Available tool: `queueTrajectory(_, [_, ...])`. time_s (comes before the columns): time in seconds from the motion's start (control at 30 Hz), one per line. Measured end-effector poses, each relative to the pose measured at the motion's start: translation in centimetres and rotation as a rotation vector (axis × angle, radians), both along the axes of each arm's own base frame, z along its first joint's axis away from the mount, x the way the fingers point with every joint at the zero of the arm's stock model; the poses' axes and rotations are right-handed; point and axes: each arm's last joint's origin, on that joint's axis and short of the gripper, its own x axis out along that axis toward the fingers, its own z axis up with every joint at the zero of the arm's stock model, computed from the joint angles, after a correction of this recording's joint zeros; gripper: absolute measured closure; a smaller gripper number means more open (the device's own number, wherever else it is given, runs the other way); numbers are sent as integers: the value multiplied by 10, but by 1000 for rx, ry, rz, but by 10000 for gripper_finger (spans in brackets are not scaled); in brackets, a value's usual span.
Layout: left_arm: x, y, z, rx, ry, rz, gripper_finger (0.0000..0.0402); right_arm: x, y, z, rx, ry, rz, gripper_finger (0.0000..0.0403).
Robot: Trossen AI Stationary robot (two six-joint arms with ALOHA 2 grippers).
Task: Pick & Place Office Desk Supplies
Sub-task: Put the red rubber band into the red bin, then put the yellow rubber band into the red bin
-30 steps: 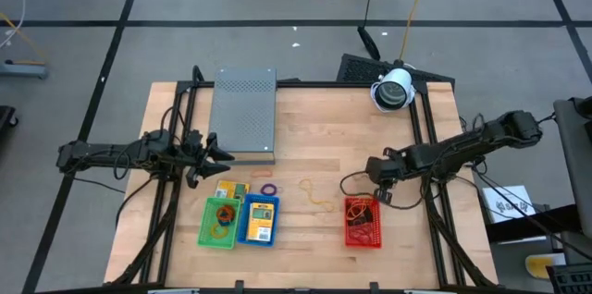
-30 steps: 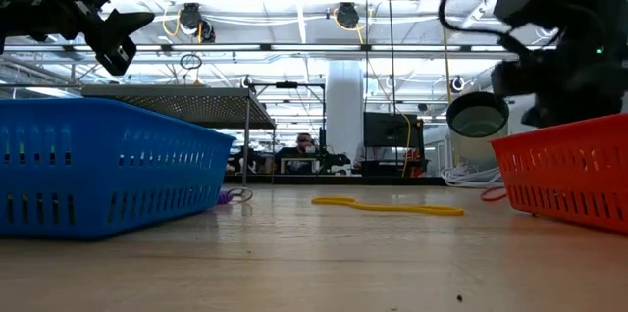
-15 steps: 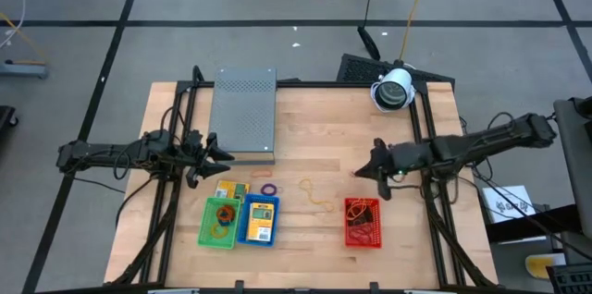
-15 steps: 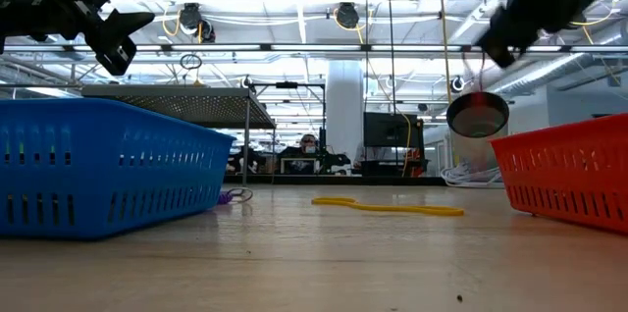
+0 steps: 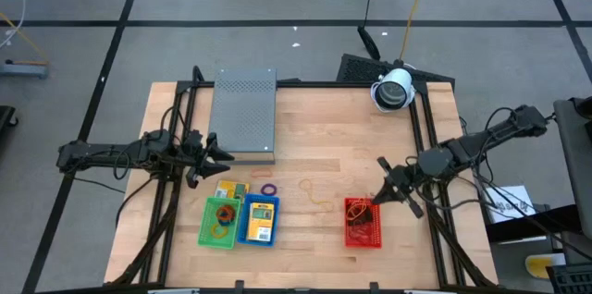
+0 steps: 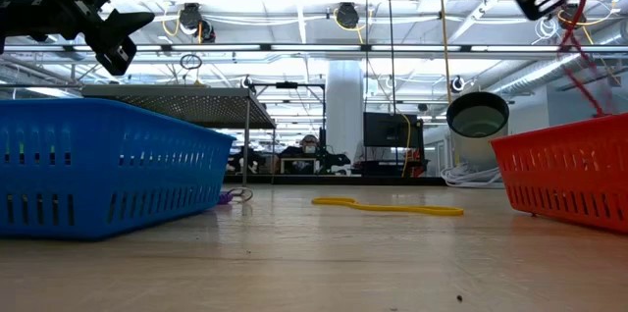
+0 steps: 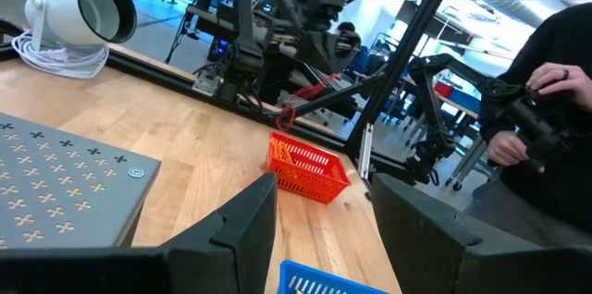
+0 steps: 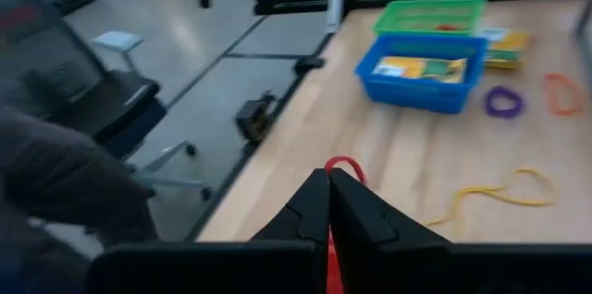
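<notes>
Right gripper [image 5: 377,198] has swung over the red basket [image 5: 363,223], pinching a red rubber band [image 8: 344,166]. Drop looks imminent. Left gripper [image 5: 220,153] stays spread, idle by the desk's left edge.

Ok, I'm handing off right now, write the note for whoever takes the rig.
Right claw: shut on a red band, raised at the red basket edge.
Left claw: open, idle by the grey box.
Done: bands in green basket, packet in blue basket.
Left: drop red band; purple band, orange band, yellow band and loose packet lie on the table.
</notes>
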Motion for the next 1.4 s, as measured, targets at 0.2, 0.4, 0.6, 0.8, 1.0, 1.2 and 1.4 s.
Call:
queueTrajectory(0.2, [0,0,0,0,0,0,215,-2,21,-8,11,74,72,403])
queueTrajectory(0.4, [0,0,0,1,-1,0,215,4,39,-25,-35,129,92,403])
queueTrajectory(0.6, [0,0,0,1,0,0,215,9,52,-62,-146,194,120,403])
queueTrajectory(0.8, [0,0,0,1,0,0,215,9,56,-100,-212,227,145,403])
queueTrajectory(1.0, [0,0,0,2,0,0,215,10,56,-109,-259,226,123,403])
queueTrajectory(1.2, [0,0,0,1,0,0,215,11,54,-107,-273,205,80,394])
queueTrajectory(1.4, [0,0,0,0,0,0,215,11,54,-99,-233,154,69,364])
